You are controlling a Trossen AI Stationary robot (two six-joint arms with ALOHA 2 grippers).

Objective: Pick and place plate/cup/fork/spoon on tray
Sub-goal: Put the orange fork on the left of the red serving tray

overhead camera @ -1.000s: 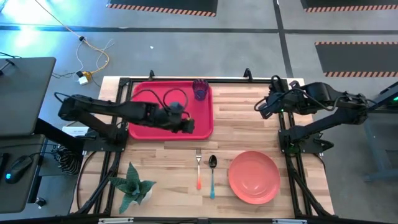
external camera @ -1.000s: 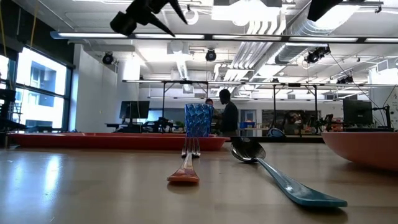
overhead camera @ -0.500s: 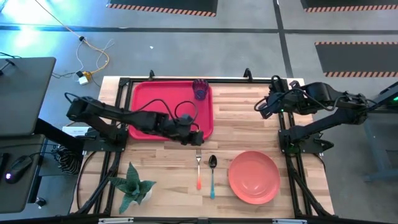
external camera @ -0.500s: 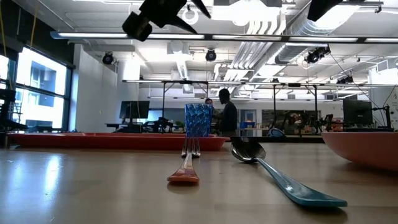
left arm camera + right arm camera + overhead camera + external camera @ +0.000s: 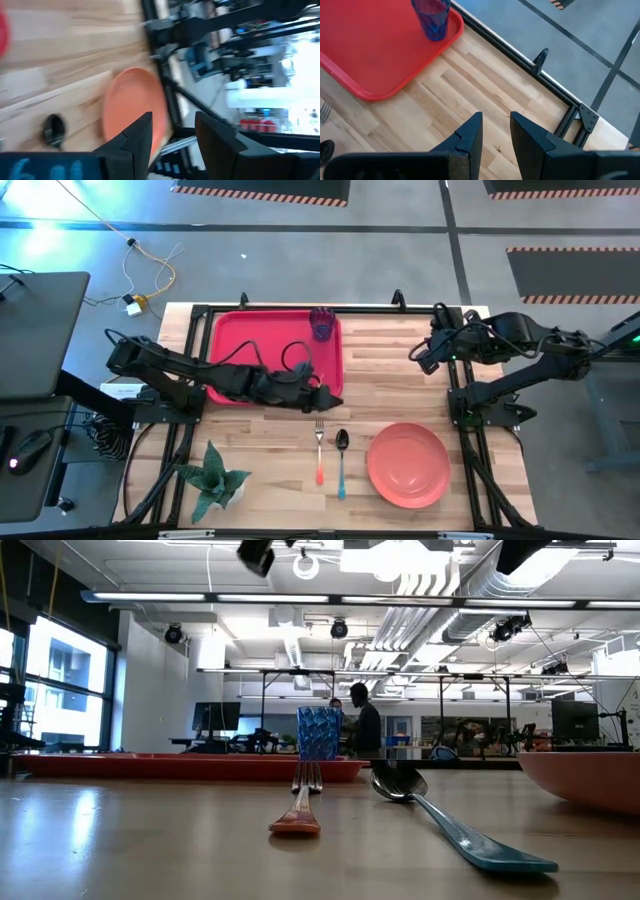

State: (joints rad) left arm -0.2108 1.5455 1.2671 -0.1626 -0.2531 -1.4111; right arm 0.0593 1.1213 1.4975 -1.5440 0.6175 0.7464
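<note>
The red tray [image 5: 262, 345] lies at the table's far left, with the dark blue cup [image 5: 321, 323] standing upright in its far right corner. The orange-handled fork [image 5: 319, 450] and the blue-handled spoon [image 5: 341, 462] lie side by side on the wood near the front edge. The salmon-pink plate [image 5: 407, 464] lies flat to their right. My left gripper [image 5: 331, 396] hovers open and empty over the tray's near right corner, above and beyond the fork. In its wrist view [image 5: 172, 137] the plate [image 5: 131, 112] and the spoon's bowl [image 5: 53, 129] show. My right gripper [image 5: 418, 353] waits open at the far right.
A small potted plant [image 5: 213, 480] stands at the near left corner. Bare wood lies between the tray and my right gripper [image 5: 496, 131]. In the low view a person [image 5: 366, 722] stands in the room far behind the cup [image 5: 320, 733].
My left gripper has moved from over the middle of the tray toward the table's right and near edges, reaching the tray's near right corner, closer to the fork. The cup, fork, spoon and plate have kept still.
</note>
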